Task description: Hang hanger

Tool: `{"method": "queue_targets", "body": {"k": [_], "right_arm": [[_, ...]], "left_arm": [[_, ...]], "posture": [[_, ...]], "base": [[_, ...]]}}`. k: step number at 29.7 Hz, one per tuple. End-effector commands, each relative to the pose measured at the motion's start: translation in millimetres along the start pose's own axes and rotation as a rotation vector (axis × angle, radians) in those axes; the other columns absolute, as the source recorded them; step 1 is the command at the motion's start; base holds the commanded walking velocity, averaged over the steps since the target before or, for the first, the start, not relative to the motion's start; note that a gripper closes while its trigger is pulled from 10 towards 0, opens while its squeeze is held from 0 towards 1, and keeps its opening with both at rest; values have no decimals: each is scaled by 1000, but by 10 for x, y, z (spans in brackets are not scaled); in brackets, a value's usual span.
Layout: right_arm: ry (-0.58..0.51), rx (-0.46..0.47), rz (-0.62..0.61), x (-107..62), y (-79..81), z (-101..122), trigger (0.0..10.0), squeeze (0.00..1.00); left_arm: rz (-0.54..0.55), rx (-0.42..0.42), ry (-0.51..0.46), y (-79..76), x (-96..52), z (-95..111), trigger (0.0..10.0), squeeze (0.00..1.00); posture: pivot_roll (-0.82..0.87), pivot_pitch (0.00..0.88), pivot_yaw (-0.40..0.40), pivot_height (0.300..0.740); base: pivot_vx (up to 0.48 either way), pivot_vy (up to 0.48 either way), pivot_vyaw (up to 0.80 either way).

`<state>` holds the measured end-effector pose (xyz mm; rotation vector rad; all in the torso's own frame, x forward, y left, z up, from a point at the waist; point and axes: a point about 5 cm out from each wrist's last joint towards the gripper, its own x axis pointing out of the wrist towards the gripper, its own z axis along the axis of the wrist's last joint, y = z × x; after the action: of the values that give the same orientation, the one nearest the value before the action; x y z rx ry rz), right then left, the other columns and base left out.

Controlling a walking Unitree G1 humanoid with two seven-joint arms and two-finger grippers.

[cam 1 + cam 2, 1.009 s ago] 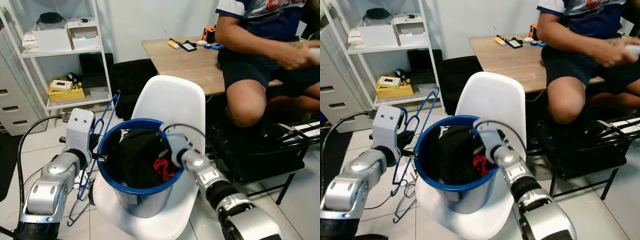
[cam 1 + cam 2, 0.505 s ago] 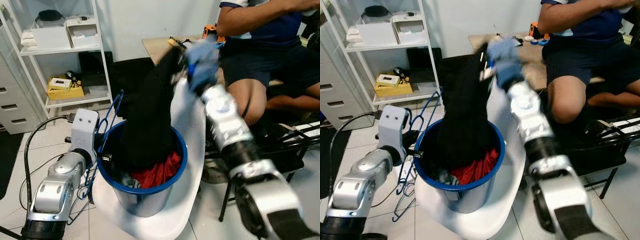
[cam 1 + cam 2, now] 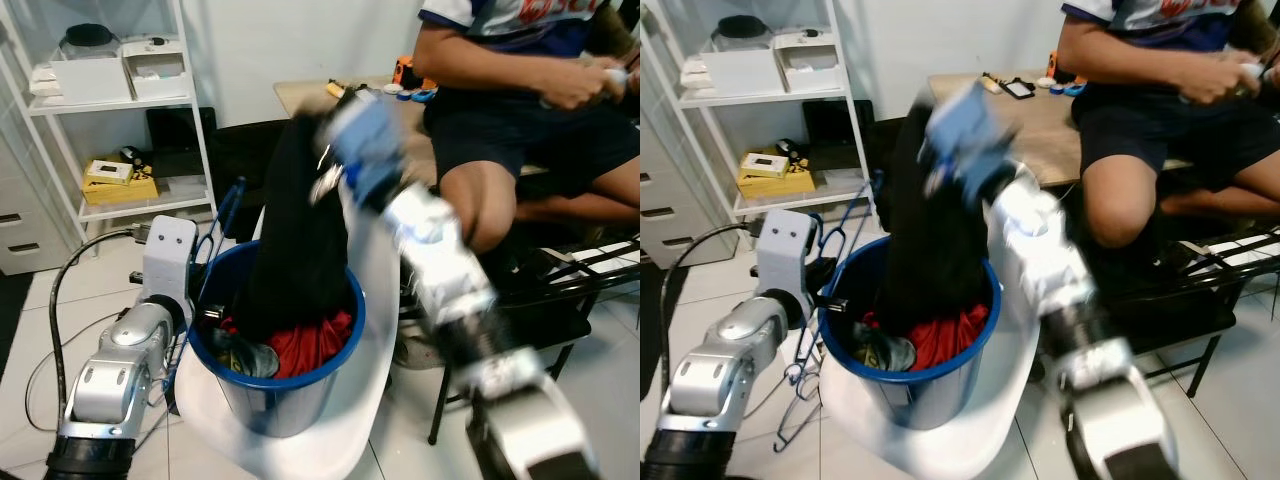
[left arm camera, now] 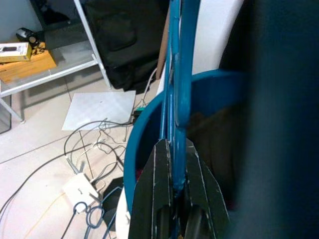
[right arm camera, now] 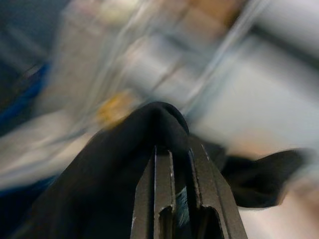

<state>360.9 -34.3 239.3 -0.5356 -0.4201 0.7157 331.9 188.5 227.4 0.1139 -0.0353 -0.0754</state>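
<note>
Gripping the blue hanger (image 4: 178, 74), the left gripper (image 4: 174, 219) has its two black fingers pressed together on the wire, which runs straight up between them. That hanger stands just beside the blue bucket (image 3: 345, 335), on the robot's left of it, with more hangers dangling below toward the floor. The step in hand looks like getting a garment ready for that hanger: the right gripper (image 5: 172, 164) is raised high over the bucket, fingers pinched on a fold of black cloth (image 3: 295, 240), which trails from the gripper down into the bucket. The right arm is blurred, so it appears to be in fast motion. A red cloth (image 3: 310, 345) lies inside the bucket under the black one.

Next, I judge, the black cloth must come fully free of the bucket and be brought across to the hanger, which sits lower and to the left of the raised gripper, well apart from it. The bucket rests on a white chair (image 3: 300, 450). A person (image 3: 520, 90) sits at a wooden table (image 3: 1040, 115) behind, and a white shelf (image 3: 110, 105) stands at the left.
</note>
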Motion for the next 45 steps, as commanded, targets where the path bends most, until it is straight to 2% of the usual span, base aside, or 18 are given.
{"method": "queue_targets", "body": {"k": [1,2,3,5,11,18,19,25,30,31,33,34,35,36,38,41,43,45], "right_arm": [[9,-20,31,20,55,6,10000,94],[19,-6,33,15,103,-30,10000,922],[-4,37,46,33,165,20,10000,1000],[-4,37,46,33,165,20,10000,1000],[-87,115,126,111,428,259,10000,1000],[30,13,73,100,305,121,10000,1000],[73,-10,100,62,281,56,10000,0],[121,55,122,-65,219,-38,10000,0],[306,-42,-61,-319,-148,-398,10000,0],[306,-42,-61,-319,-148,-398,10000,0],[401,-36,-187,-523,-414,-596,10000,0],[401,-36,-187,-523,-414,-596,10000,0],[419,29,-260,-626,-554,-662,10000,0],[419,29,-260,-626,-554,-662,10000,0],[429,137,-336,-751,-714,-720,10000,0],[494,109,-307,-844,-779,-784,10000,0],[596,1,-185,-900,-731,-874,10000,0],[621,-27,-146,-910,-706,-900,10000,0]], "left_arm": [[-5,-7,10,-14,-7,-41,10000,0],[-5,-7,10,-14,-10,-42,10000,0],[-5,-6,12,-14,-8,-46,10000,0],[-5,-6,12,-14,-8,-46,10000,0],[-12,-8,10,-54,15,-54,10000,0],[-4,-6,12,-14,3,-57,10000,0],[-4,-5,13,-15,3,-62,10000,0],[-18,-11,11,-81,27,-59,10000,0],[-26,-15,8,-94,44,-49,10000,0],[-26,-15,8,-94,44,-49,10000,0],[-31,-14,8,-96,52,-47,10000,0],[-31,-14,8,-96,52,-47,10000,0],[-34,-13,9,-97,59,-47,10000,0],[-34,-13,9,-97,59,-47,10000,0],[-39,-11,11,-102,68,-48,10000,0],[-44,-10,11,-111,75,-45,10000,0],[-45,-10,11,-111,76,-43,10000,0],[-45,-10,11,-110,76,-43,10000,0]], "posture": [[28,233,-33,740],[27,233,-33,740],[23,235,-32,740],[23,235,-32,740],[29,240,-35,740],[27,246,-31,740],[24,246,-30,740],[17,245,-30,740],[8,251,-21,740],[8,251,-21,740],[4,253,-14,740],[4,253,-14,740],[1,255,-9,740],[1,255,-9,740],[1,256,-5,740],[2,257,-3,740],[2,259,-5,740],[2,259,-5,740]], "base": [[0,0,0],[0,0,0],[0,0,0],[0,0,0],[0,0,0],[0,0,0],[0,0,0],[0,0,0],[0,0,0],[0,0,0],[0,0,0],[0,0,0],[0,0,0],[0,0,0],[0,0,0],[0,0,0],[0,0,0],[0,0,0]]}}
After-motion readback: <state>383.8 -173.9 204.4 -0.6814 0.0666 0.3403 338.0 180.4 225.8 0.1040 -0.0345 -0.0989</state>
